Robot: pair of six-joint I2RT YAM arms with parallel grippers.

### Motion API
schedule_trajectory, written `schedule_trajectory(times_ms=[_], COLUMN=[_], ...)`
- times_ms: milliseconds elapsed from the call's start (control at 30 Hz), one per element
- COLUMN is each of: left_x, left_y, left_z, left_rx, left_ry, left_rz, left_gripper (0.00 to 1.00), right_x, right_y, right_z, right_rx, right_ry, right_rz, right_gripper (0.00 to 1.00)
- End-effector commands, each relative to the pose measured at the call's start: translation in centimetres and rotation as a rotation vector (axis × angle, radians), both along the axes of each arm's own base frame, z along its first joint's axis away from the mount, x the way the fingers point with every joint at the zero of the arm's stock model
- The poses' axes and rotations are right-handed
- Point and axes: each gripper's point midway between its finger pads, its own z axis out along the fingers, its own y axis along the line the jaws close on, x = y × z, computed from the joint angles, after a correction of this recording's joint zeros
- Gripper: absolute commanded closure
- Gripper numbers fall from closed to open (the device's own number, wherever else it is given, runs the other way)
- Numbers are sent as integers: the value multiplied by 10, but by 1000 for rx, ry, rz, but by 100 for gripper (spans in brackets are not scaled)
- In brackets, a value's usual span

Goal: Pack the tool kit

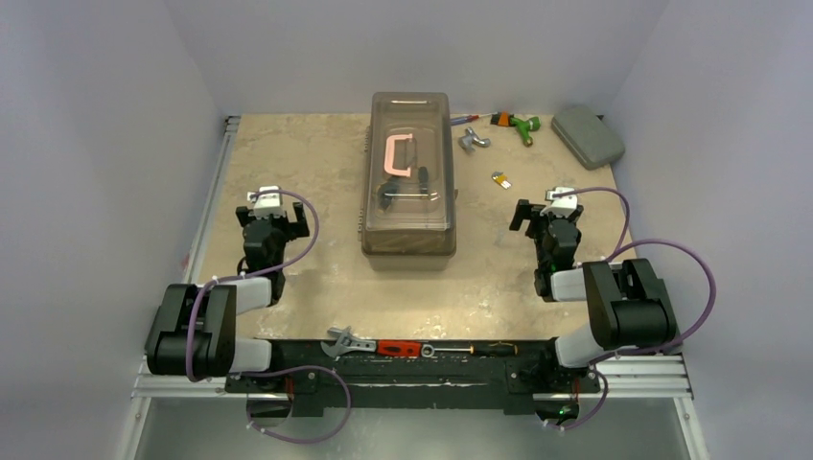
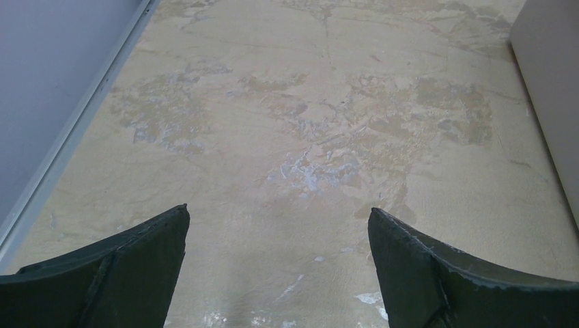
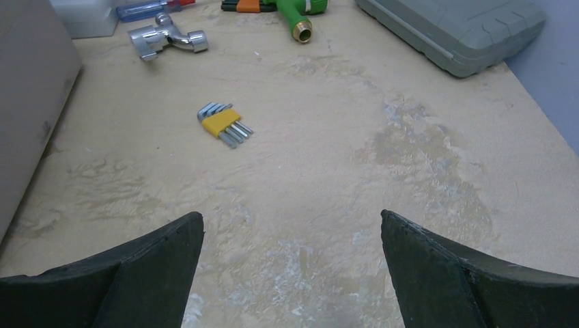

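The tan-brown toolbox stands in the middle of the table with its smoky lid down and the pink handle showing through it. Its side wall fills the right edge of the left wrist view and the left edge of the right wrist view. My left gripper hangs open over bare table left of the box. Right of the box, my right gripper is open too, nothing between its fingers. A yellow hex key set lies ahead of it.
A chrome tool, a green nozzle and a blue-red screwdriver lie at the back. A grey case sits back right. A red-handled wrench and a black-handled screwdriver lie between the arm bases.
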Motion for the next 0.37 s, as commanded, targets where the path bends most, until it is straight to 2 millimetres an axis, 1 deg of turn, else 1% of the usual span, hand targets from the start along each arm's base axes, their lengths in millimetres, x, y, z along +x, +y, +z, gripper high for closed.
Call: schedule_trajectory(times_ms=[0, 100, 200, 333], left_x=[9, 9, 11, 11], left_y=[-1, -2, -12, -12], left_z=[18, 17, 18, 17], left_rx=[9, 16, 23, 23], left_ry=[-53, -48, -42, -40], left_rz=[-6, -14, -73, -75], left_gripper=[0, 0, 0, 0], right_x=[4, 4, 4, 4], right_y=[1, 0, 1, 1], right_z=[9, 9, 9, 9], right_rx=[-16, -16, -16, -15], right_ry=[-29, -30, -30, -30], right_rz=[13, 11, 12, 15], right_gripper=[1, 1, 1, 1])
